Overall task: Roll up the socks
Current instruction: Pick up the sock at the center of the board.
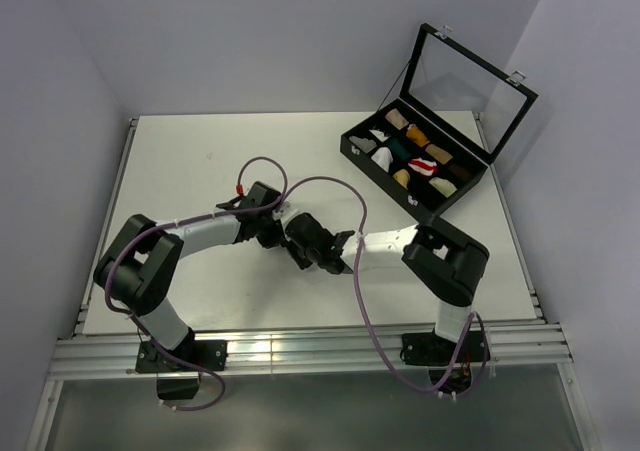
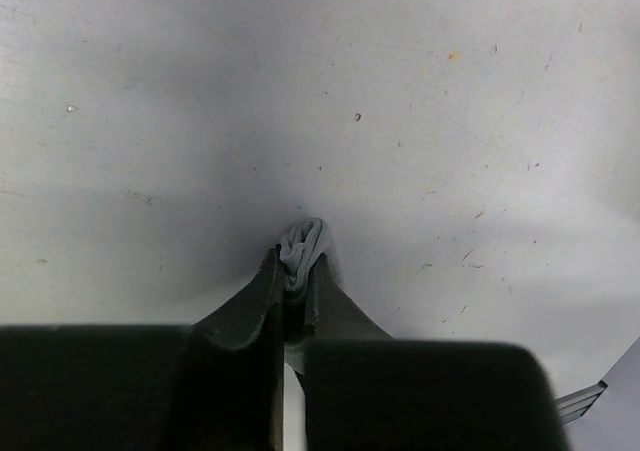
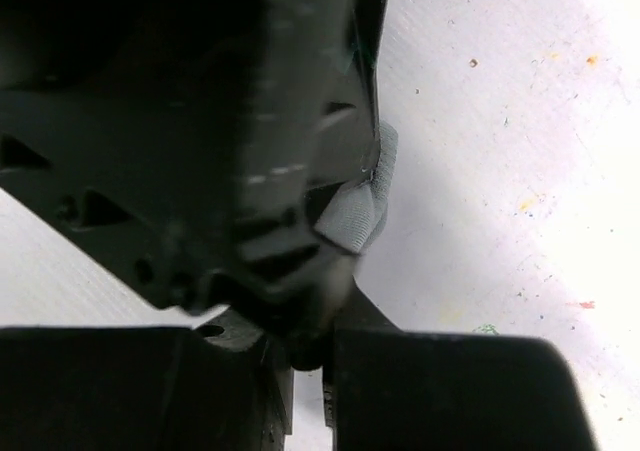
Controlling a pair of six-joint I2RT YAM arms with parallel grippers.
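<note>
Meeting at centre of white table [image 1: 190, 171]: left gripper [image 2: 293, 276] clamped tight on grey sock [image 2: 305, 239]; right gripper [image 3: 312, 349] fingers nearly together, tips hidden, grip unclear. Open room left and far; black case [image 1: 352, 153] far right; pale walls [image 1: 300, 31] around.

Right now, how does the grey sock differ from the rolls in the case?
The grey sock is pinched, bunched, in the left end effector; the rolls sit loose in compartments of the black case. The sock is grey; the rolls are varied colours. Both are small fabric pieces.
</note>
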